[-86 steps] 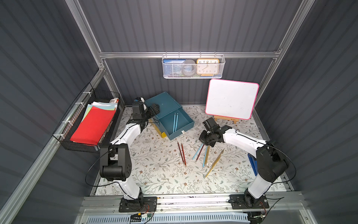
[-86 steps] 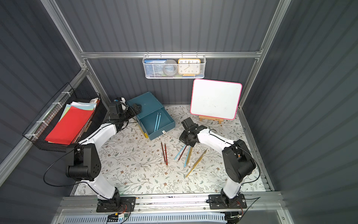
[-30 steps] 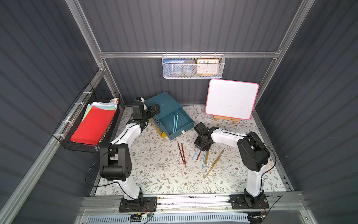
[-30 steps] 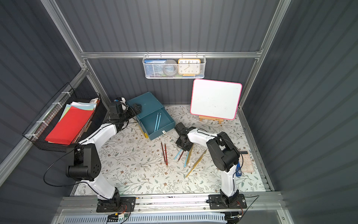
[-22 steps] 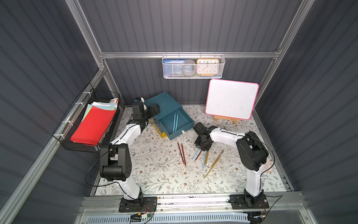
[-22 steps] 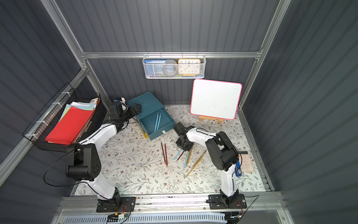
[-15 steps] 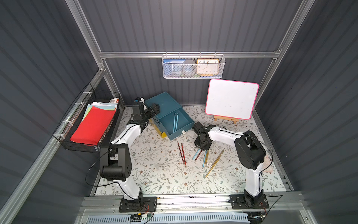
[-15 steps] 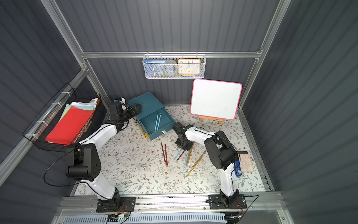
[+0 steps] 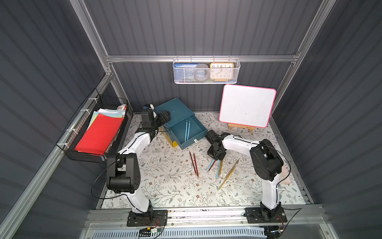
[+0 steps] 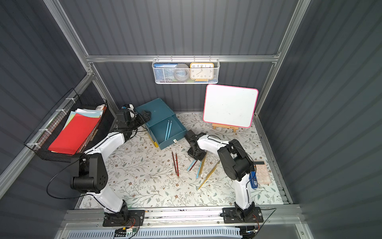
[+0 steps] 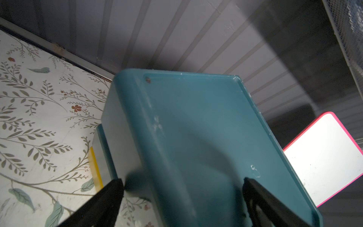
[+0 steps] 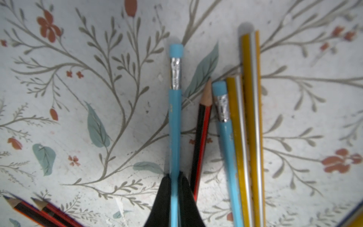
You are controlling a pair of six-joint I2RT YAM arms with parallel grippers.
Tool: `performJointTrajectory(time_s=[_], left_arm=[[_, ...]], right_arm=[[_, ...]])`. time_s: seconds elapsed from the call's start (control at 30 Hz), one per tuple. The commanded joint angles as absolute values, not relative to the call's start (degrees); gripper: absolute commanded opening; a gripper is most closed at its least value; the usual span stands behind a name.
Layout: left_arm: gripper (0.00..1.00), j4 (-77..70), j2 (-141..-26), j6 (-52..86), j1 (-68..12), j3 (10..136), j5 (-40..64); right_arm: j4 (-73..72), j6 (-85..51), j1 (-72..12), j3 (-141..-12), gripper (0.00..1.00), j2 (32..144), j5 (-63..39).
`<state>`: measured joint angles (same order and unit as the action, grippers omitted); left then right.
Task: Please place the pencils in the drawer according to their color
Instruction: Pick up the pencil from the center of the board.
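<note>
R arm point(image 9: 237, 143) low, end effector point(image 12: 174, 180) tight on blue pencil point(image 12: 174, 121)

We see a pink-framed whiteboard point(image 9: 247, 105) on a small wooden easel point(image 9: 239, 126) at the back of the floral tablecloth point(image 9: 169, 190). Above it hangs a white mesh basket point(image 9: 179, 79) holding an orange clock point(image 9: 221, 71) (and a tape roll point(image 9: 200, 72)). A black wire basket point(image 9: 70, 132) on the side wall holds red paper point(image 9: 99, 134).

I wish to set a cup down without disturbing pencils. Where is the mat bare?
Bare: the mat front strip between the arm bases; between the left arm and the two red pencils. Crowded: around the right gripper, shut on a blue pencil among others.
</note>
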<state>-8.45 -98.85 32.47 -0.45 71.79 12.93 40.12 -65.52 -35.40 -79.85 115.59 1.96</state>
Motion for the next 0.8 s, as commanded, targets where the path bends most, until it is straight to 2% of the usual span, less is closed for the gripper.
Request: performJointTrajectory(time_s=[0.0,0.3,0.77], left_arm=[[1.0,-8.0,-99.4,32.6,-1.1,71.0,13.6],[1.0,-7.7,-99.2,32.4,-1.1,71.1,13.5],[1.0,-7.6,-99.3,32.5,-1.1,71.3,13.4]], right_arm=[[38.5,-65.0,-35.2,-76.0,0.0,117.8,2.7],[31.0,-62.1,-34.8,-73.6,0.0,111.4,1.1],[31.2,-59.6,-33.4,-72.4,0.0,103.0,-0.1]])
